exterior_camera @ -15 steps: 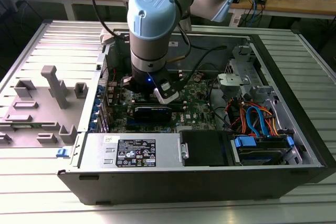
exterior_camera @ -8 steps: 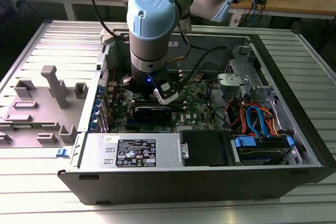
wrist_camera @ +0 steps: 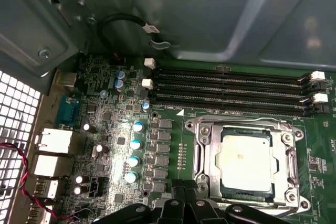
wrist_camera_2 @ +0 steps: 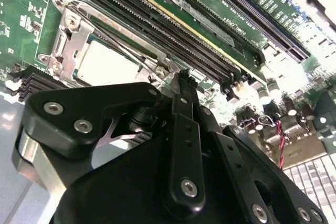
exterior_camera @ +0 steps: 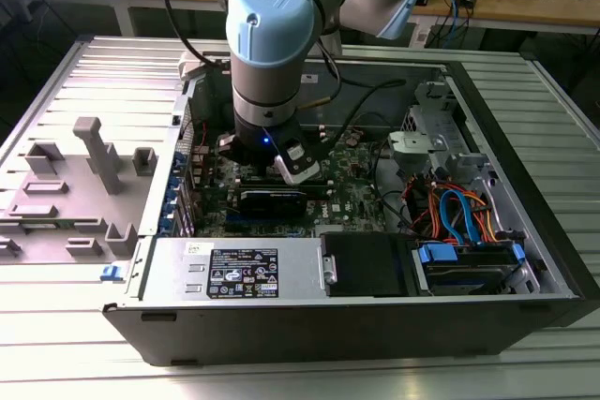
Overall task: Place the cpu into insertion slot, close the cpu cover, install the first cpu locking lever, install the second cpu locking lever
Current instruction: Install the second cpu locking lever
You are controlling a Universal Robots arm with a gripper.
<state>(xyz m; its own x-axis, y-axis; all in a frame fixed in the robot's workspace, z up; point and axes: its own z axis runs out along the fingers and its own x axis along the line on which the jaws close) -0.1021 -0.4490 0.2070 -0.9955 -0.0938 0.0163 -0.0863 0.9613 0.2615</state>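
Observation:
The cpu, a dull silver square, lies flat in the insertion slot. The silvery cpu cover lies down around it as a frame. Thin wire locking levers run along the socket's sides. My gripper hangs just above the board by one corner of the socket, its black fingers shut together with nothing seen between them. Its tip is close to a lever's end; I cannot tell whether they touch. In the exterior view the arm reaches down into the open computer case.
Long black memory slots run beside the socket. Capacitors and rear ports stand on the green motherboard. The case holds a silver power supply, a drive bay with orange and blue cables, and grey fixtures outside.

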